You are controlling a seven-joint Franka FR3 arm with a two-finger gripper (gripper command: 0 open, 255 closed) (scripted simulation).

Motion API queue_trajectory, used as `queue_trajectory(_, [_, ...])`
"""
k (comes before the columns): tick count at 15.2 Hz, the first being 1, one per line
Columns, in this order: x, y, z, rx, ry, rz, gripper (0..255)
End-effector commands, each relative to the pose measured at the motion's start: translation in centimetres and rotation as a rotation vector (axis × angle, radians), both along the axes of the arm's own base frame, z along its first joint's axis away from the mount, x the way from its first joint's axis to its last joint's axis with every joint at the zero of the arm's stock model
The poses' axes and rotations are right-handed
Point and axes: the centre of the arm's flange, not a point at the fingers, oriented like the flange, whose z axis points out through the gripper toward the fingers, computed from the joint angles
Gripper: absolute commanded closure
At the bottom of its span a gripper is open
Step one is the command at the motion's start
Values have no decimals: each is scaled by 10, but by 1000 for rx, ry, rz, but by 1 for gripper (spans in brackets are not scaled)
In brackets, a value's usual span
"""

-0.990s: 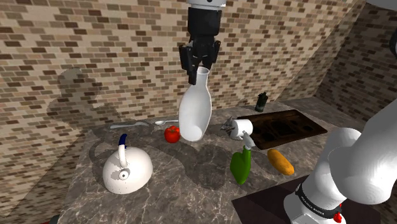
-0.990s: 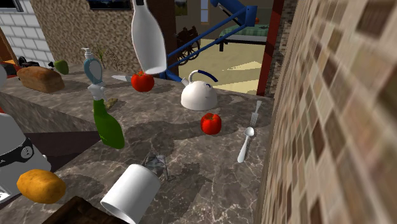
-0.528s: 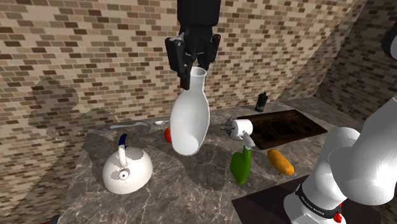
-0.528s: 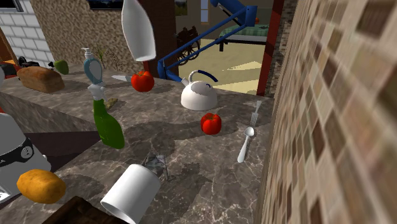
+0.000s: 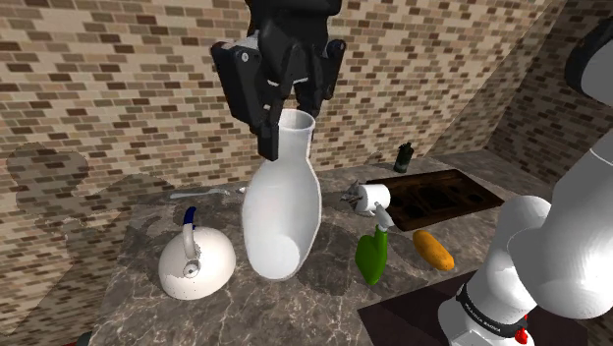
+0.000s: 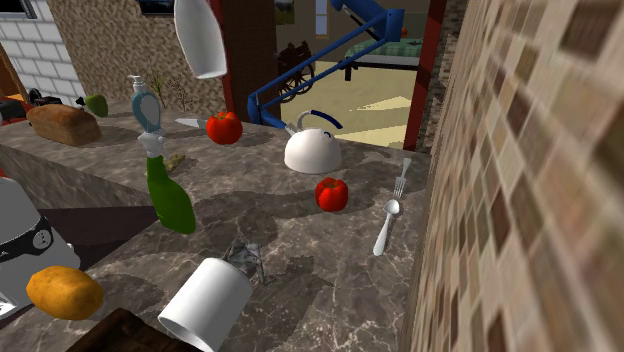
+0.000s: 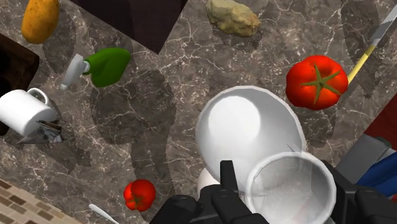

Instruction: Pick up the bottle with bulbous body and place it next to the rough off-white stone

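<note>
Bottle (image 5: 280,211) in end effector (image 5: 293,126), high over kettle (image 6: 313,150), 2 tomatoes (image 7: 317,81), stone (image 7: 233,16)

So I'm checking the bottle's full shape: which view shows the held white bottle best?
The shoulder view: the white bottle shows whole, rim to base, its neck in the gripper. The second exterior view crops it at the top edge; the wrist view looks down its mouth, foreshortened.

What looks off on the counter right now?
The white mug lies tipped on its side on the counter. The white bottle hangs tilted in the gripper, clear of the counter. Nothing looks spilled.
</note>
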Motion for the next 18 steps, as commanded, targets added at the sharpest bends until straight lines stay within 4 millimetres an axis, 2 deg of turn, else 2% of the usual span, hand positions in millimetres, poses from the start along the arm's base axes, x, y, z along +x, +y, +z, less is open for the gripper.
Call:
queue_trajectory(1, [-15,22,10,1,0,-2,255])
queue_trajectory(6, [-53,75,30,1,0,-2,255])
queue_trajectory(18, [-53,75,-34,1,0,-2,255])
